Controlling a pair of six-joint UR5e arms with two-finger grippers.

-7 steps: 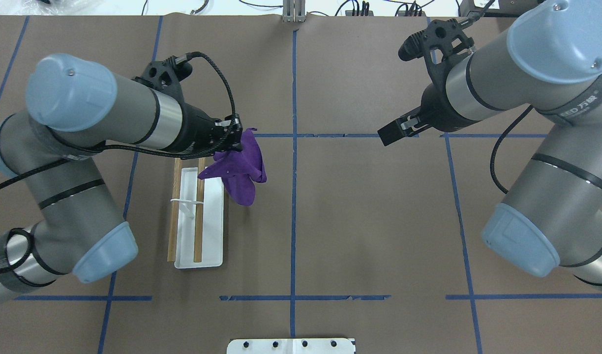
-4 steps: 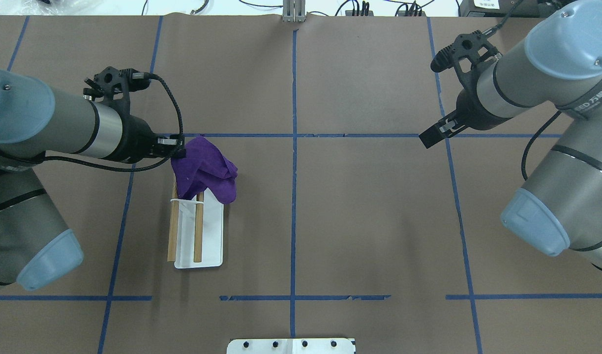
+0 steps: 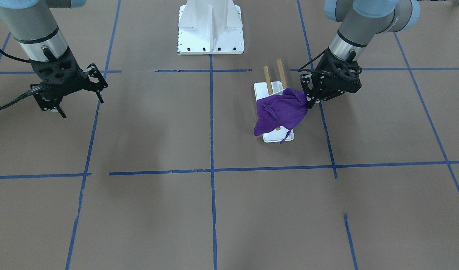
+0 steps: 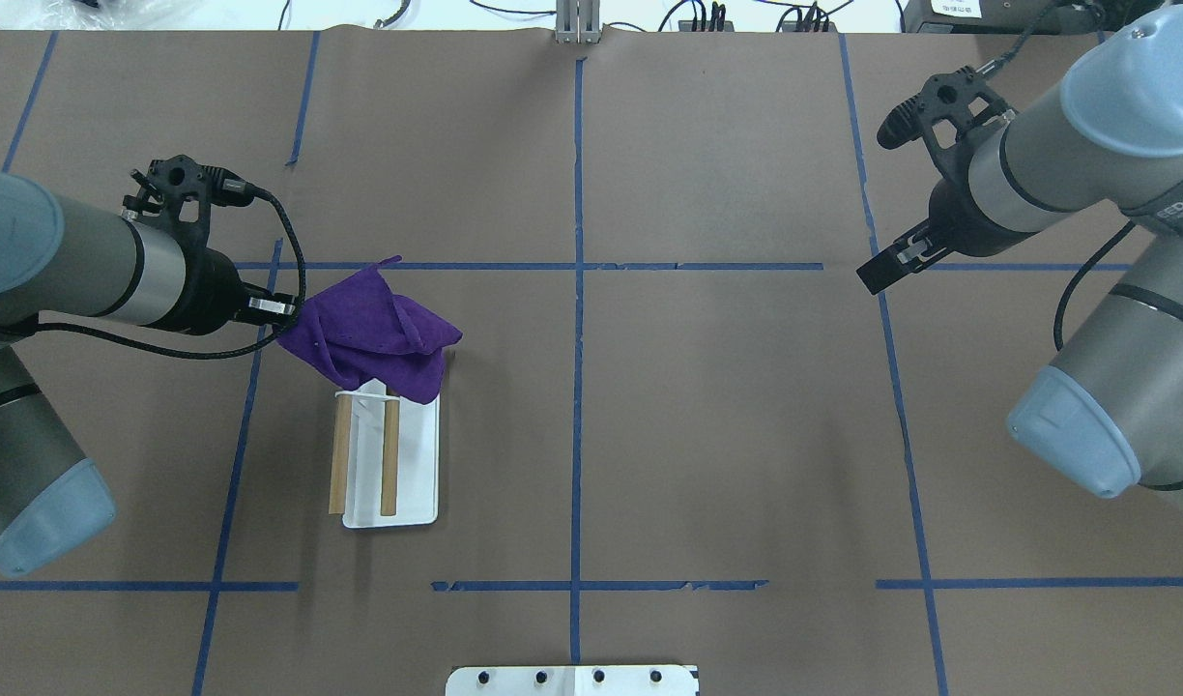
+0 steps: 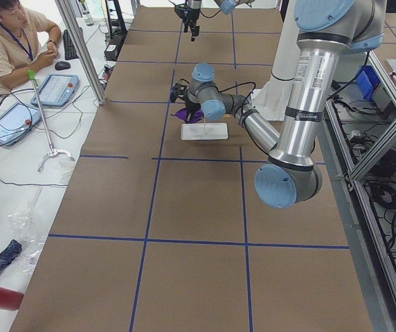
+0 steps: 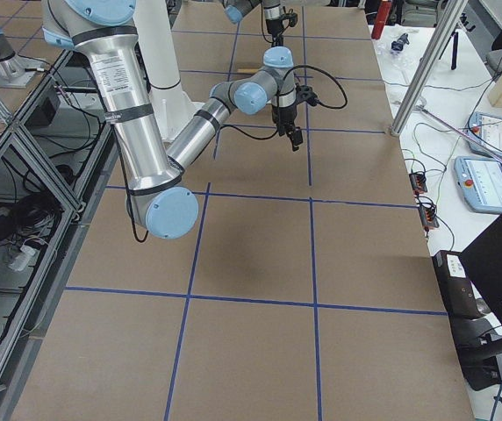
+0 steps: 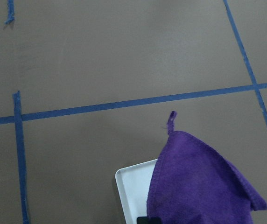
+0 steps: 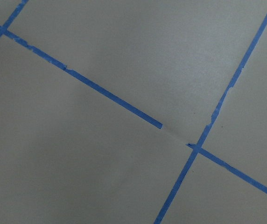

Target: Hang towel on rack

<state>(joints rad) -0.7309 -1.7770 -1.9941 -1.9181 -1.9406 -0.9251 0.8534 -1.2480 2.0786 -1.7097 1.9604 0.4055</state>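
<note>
In the overhead view the left pincer (image 4: 284,319) sits at the towel's nine o'clock, its jaws closed on that corner of the cloth. The towel (image 4: 369,333) lies bunched over the twelve-o'clock end of the rack (image 4: 419,464), covering both dowel bars (image 4: 389,454) there and drawn out toward the pincer. I judge the hold is meant to let the cloth be spread along the bars before release. Its thin loop (image 7: 172,119) points to twelve o'clock.

Well apart, at about the rack's two o'clock, the right pincer (image 3: 81,107) hangs over bare counter with fingers spread and nothing in them, probably parked clear of the work.

The counter (image 4: 707,435) is brown, gridded with blue tape (image 4: 578,406). Beyond its edge, an operator (image 5: 7,41) sits at a white desk.
</note>
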